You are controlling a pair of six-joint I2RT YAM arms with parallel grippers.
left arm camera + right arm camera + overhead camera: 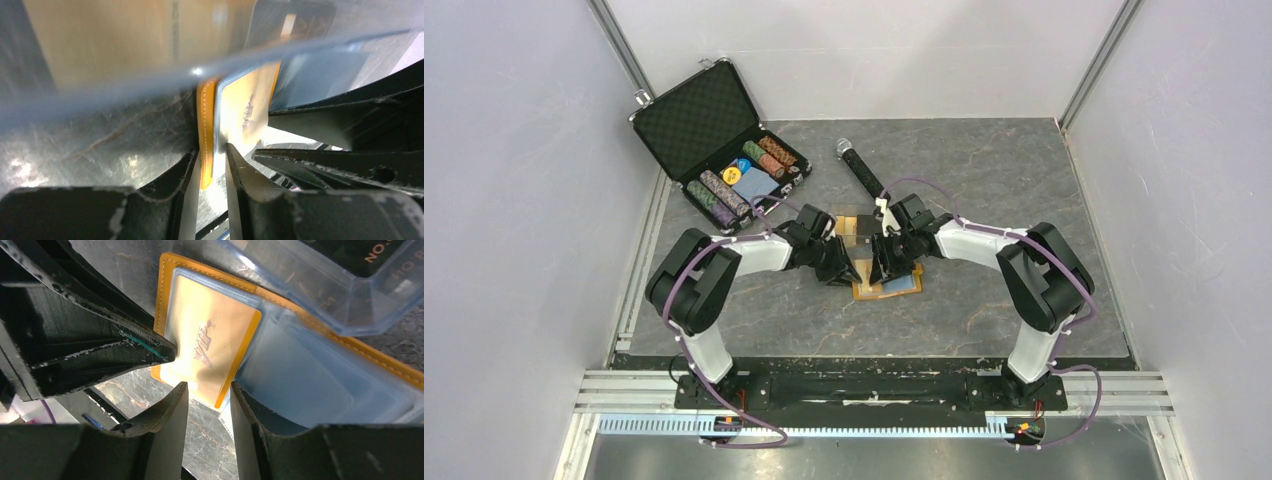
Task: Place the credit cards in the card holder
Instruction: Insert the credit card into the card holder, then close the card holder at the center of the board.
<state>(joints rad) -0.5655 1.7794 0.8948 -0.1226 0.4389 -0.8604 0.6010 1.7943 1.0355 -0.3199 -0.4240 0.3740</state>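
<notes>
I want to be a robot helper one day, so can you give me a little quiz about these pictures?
1. True or false: the poker chip case is shut.
2. The gold card in the card holder reads: A) VIP B) STOP C) MILK.
3. Fill in: the left end effector straddles the card holder's ____ edge.
Key: 1 false; 2 A; 3 orange.

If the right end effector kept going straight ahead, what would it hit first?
Probably the gold VIP card in the orange card holder: its near edge sits just ahead of the right end effector, though depth is hard to judge.
</notes>
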